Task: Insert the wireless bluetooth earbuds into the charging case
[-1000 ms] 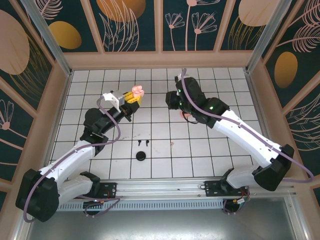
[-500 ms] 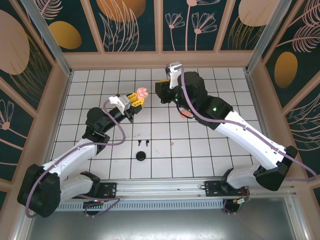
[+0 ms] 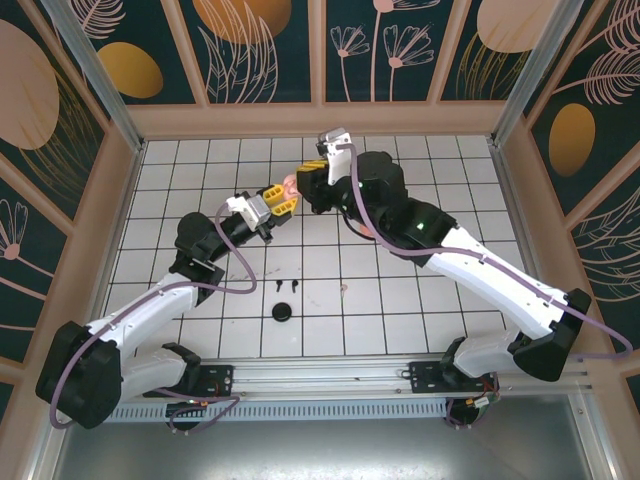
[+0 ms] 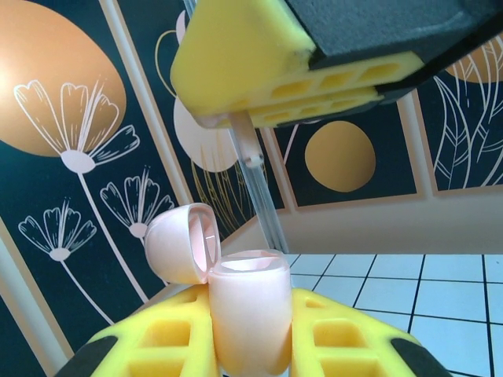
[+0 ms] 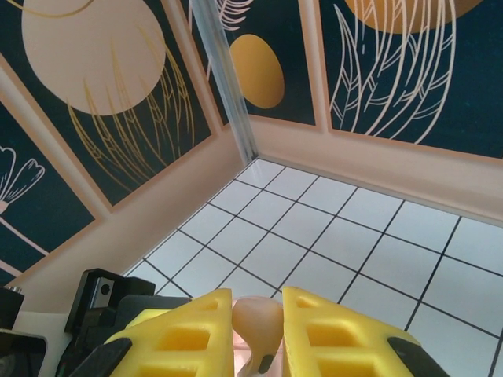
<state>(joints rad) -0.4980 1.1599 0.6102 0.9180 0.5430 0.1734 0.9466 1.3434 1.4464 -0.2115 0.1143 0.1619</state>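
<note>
Worktop: white gridded tile worktop (image 3: 400, 320), and we see dark floral walls around it.
Left tool (image 4: 253, 306): clamped on pale pink plastic charging case (image 4: 245, 330), lid flipped open.
Right tool (image 5: 258, 305): pinching pale pink stemmed earbud (image 5: 258, 323); we place it just above the case mouth.
Loose: two black earbuds (image 3: 280, 286) on tiles.

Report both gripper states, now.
Left gripper: shut on the open pale pink charging case.
Right gripper: shut on a pale pink earbud, just above that case.
</note>
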